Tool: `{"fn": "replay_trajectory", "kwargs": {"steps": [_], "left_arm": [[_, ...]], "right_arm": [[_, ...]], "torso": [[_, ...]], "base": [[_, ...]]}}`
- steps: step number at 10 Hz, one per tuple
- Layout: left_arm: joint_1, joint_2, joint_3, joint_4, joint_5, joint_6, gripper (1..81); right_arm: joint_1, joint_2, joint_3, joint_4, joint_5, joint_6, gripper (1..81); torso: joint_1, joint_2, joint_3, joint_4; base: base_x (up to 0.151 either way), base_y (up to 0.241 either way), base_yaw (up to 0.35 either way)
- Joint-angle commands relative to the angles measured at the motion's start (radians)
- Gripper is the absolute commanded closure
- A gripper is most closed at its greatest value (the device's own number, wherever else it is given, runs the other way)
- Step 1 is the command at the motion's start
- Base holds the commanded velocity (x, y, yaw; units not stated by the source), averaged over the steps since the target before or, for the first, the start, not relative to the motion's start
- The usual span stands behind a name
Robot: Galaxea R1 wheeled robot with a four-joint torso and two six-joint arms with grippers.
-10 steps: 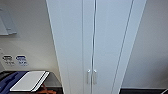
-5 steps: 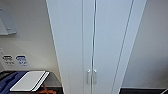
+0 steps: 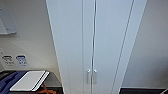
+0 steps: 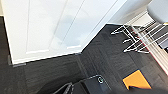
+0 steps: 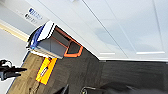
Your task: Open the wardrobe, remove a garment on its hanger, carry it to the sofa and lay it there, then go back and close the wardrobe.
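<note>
1. Two panelled doors of the wardrobe (image 3: 96, 37) closed, seam running down the middle; pair of small white handles (image 3: 91, 76) side by side low in the head view.
2. Wardrobe foot seen in the left wrist view (image 4: 50, 32), standing on dark carpet (image 4: 50, 75), ahead of the left end effector across a stretch of bare carpet.
3. Left end effector: dark robot parts at the lower edge of the left wrist view; finger state cannot tell.
4. Right end effector: dark parts at the lower edge of the right wrist view; open or closed cannot tell.
5. Wardrobe door panels also in the right wrist view (image 5: 120, 27), ahead of the right end effector.
6. Grey cart with orange trim (image 5: 57, 42) beside the wardrobe, off to one side of the right end effector; white board (image 3: 28, 80) and blue cloth (image 3: 8, 81) on top.
7. Orange flat item (image 5: 45, 70) on the floor near the cart.
8. White wire-frame legs (image 4: 137, 37) and an orange square (image 4: 136, 80) on the carpet to the side of the left end effector.
</note>
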Motion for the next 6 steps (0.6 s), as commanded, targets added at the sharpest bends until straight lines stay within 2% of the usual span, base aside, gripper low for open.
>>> {"fn": "replay_trajectory", "kwargs": {"steps": [1, 3, 6], "left_arm": [[-0.265, -0.1, 0.081, 0.036, 0.079, 0.002, 1.0], [-0.422, -0.082, 0.077, 0.033, 0.193, -0.03, 1.0], [-0.602, -0.005, 0.02, 0.038, 0.279, -0.096, 1.0]], "right_arm": [[0.297, -0.1, 0.144, -0.027, -0.138, 0.009, 1.0], [0.441, -0.065, 0.161, -0.024, -0.226, 0.019, 1.0], [0.611, 0.023, 0.106, -0.024, -0.314, 0.081, 1.0]], "torso": [[0.0, 0.0, 0.0, 0.0], [0.0, 0.0, 0.0, 0.0], [0.002, 0.001, -0.001, 0.0]], "base": [[0.0, 0.0, 0.0], [0.0, 0.0, 0.0], [0.0, 0.0, 0.0]]}}
